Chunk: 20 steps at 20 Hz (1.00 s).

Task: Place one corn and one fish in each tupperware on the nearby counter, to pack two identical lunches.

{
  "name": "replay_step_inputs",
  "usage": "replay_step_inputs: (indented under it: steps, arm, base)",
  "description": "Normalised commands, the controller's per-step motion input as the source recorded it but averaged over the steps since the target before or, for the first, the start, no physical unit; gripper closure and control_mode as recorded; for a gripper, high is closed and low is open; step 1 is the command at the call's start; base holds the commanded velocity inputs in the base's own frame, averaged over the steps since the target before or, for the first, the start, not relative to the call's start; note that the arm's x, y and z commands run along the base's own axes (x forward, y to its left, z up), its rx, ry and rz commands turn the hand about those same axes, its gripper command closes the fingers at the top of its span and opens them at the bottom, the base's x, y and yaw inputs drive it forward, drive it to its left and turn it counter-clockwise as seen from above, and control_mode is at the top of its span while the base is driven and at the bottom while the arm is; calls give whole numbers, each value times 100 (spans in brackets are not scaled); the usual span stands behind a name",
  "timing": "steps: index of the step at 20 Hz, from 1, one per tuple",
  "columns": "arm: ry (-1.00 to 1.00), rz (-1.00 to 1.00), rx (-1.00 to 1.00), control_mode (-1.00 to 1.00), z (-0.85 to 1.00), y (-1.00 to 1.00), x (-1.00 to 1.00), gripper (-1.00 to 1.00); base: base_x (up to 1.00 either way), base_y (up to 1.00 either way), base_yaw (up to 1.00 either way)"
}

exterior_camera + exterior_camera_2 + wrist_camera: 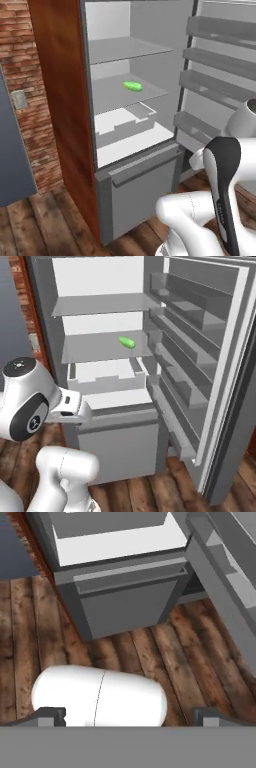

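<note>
Left base view: open fridge point(135, 100) ahead, door point(220, 75) swung wide to the right. Green corn point(133, 86) lying on the middle fridge shelf point(115, 95), above the pulled-out drawer point(125, 122). Right base view: same green corn point(127, 342) near the right end of that shelf. Hand view: gripper point(130, 717) fully spread, fingertips point(50, 716) wide apart, holding nothing, aimed at the wooden floor point(165, 657) below the fridge's freezer drawer point(125, 602).

Flat, even rendered light (soft, low-resolution edges), faint shadows, no glare
</note>
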Motion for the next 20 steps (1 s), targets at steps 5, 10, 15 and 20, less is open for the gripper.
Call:
replay_step_inputs:
  steps: [5, 10, 15, 20]
  arm:
    - [0, 0, 0, 100, 0, 0, 0, -100]
    - [0, 0, 0, 100, 0, 0, 0, -100]
    - [0, 0, 0, 100, 0, 0, 0, -100]
    - [0, 0, 0, 100, 0, 0, 0, -100]
  base:
    - [66, -21, 25]
    - [76, -22, 24]
    - [68, -23, 22]
    - [57, -8, 19]
